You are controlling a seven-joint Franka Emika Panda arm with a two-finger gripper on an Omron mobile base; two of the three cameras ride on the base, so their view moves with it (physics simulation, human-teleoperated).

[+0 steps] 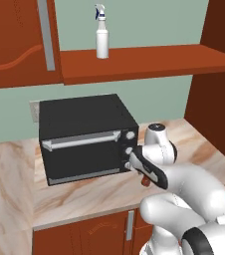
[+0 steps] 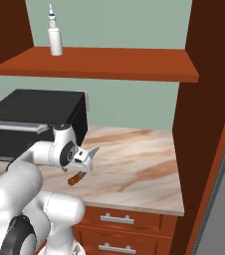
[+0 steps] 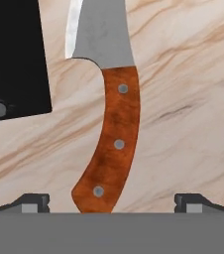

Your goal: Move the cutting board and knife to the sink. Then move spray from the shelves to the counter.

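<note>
Gripper (image 3: 112, 201) wide open, hovering over the knife (image 3: 109, 144), which lies on the counter (image 3: 193, 99) beside the oven (image 1: 84, 139); nothing held. Spray (image 1: 101, 35) on the shelf (image 1: 149, 60). Judging by this, everything's left to do.

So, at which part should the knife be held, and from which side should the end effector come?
Probably grip the knife at its wooden handle, coming straight down from above. It lies flat on the counter, so only its narrow sides are free to pinch. The open end effector already straddles the handle's end; the blade is best avoided.
</note>
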